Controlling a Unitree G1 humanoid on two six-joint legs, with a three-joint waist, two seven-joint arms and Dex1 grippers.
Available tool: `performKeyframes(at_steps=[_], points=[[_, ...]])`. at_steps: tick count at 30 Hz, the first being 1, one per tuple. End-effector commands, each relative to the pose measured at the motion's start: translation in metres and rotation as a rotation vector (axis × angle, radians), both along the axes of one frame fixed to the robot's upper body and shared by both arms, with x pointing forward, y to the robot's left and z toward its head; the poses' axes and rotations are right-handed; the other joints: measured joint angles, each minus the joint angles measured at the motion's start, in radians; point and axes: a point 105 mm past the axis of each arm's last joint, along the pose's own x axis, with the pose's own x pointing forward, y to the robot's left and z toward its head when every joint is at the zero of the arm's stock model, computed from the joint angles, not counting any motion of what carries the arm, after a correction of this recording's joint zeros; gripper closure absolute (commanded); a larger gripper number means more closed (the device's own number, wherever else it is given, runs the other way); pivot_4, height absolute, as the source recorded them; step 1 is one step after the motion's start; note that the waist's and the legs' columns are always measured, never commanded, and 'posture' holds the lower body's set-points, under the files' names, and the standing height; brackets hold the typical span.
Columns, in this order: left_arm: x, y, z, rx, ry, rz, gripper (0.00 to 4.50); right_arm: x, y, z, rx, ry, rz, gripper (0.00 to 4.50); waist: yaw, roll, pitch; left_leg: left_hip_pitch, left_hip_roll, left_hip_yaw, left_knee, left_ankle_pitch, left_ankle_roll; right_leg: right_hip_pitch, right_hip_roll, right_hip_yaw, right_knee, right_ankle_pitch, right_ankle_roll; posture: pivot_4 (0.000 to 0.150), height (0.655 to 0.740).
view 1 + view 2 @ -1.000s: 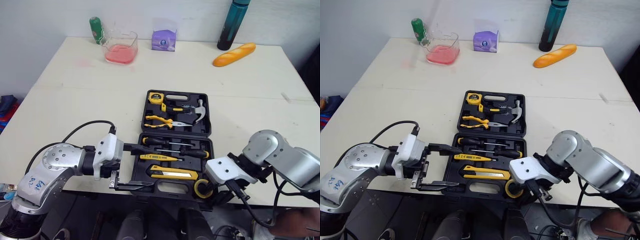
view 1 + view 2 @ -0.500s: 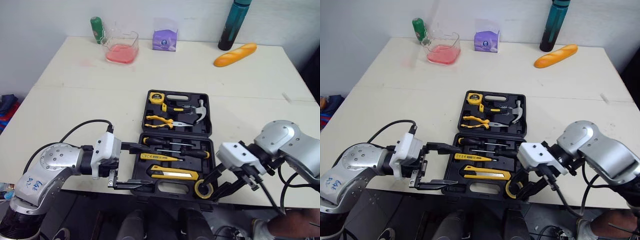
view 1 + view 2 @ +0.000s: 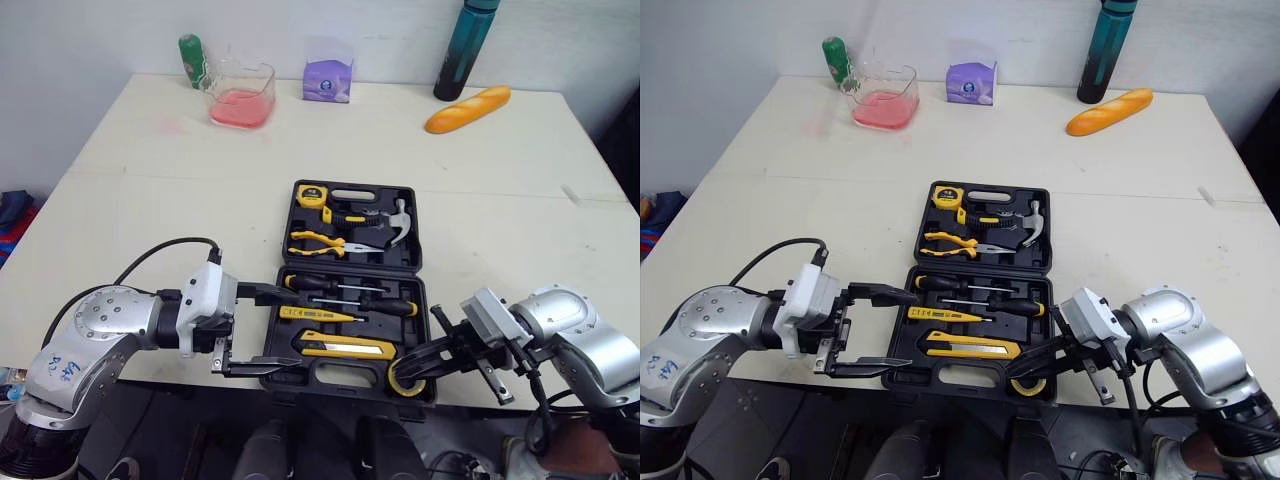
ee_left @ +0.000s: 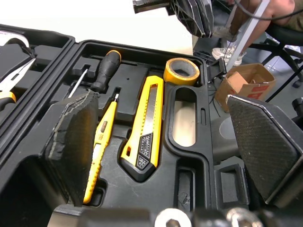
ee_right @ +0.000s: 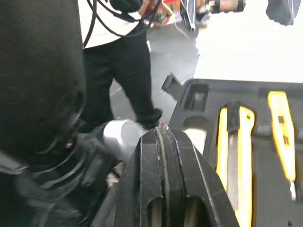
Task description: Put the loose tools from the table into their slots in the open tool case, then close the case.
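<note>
The black tool case (image 3: 345, 377) lies open near the table's front edge. Its lid half holds a tape measure (image 3: 312, 193), pliers (image 3: 320, 240) and a hammer (image 3: 395, 225). The front half holds two screwdrivers (image 3: 385, 305), a yellow test pen (image 3: 315, 315) and a yellow utility knife (image 3: 345, 348). A yellow tape roll (image 3: 406, 378) sits in its front right corner. My left gripper (image 3: 298, 331) stands open, spanning the case's front left part. My right gripper (image 3: 418, 345) is nearly shut and points left, just above the tape roll.
At the table's back stand a green bottle (image 3: 192, 60), a clear container of pink liquid (image 3: 240, 98), a purple box (image 3: 329, 82), a teal bottle (image 3: 455, 50) and a bread loaf (image 3: 468, 108). A person's legs (image 5: 128, 71) stand beyond the front edge.
My right gripper swung from hanging over the table's front edge to pointing left at the tape roll, and it rose a little. The left gripper has barely moved.
</note>
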Motion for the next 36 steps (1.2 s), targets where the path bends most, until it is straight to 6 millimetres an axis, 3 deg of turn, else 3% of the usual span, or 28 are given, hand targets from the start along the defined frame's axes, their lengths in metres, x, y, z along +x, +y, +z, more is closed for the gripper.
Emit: performKeyframes(at_steps=[1,19,27,29,36], points=[[-0.002,0.005,0.005,-0.007,-0.008,-0.002,0.00,-0.002,-0.001,-0.008,0.001,-0.045,0.009,4.47,0.000,0.000,0.000,0.000,0.000,0.000,0.000,0.000,0.000,0.000,0.000,0.000,0.000,0.000,0.000,0.150,0.7400],[-0.007,0.006,0.002,0.011,-0.004,-0.036,0.00,0.012,-0.016,-0.059,-0.076,-0.010,-0.067,4.47,-0.002,0.000,0.000,0.000,0.000,0.000,0.000,0.000,0.000,0.000,0.000,0.000,0.000,0.000,0.000,0.150,0.7400],[-0.008,0.008,0.001,0.026,0.007,-0.026,0.00,0.006,-0.030,-0.095,-0.209,0.075,-0.090,4.47,-0.002,-0.001,-0.001,0.007,0.000,0.000,-0.001,0.000,0.000,0.007,0.000,0.000,-0.001,0.000,0.000,0.150,0.7400],[-0.008,0.008,0.001,0.027,0.008,-0.025,0.00,0.009,-0.028,-0.098,-0.200,0.078,-0.110,4.47,-0.003,-0.005,-0.004,0.019,0.000,0.000,-0.006,-0.001,0.000,0.018,0.000,0.000,-0.007,0.000,-0.001,0.150,0.7400],[-0.007,0.007,0.002,0.030,0.008,-0.019,0.00,0.009,-0.025,-0.103,-0.188,0.055,-0.109,4.47,-0.003,-0.016,-0.010,0.020,0.003,-0.002,-0.007,-0.002,-0.003,0.019,-0.001,0.002,-0.007,-0.001,-0.002,0.150,0.7400]])
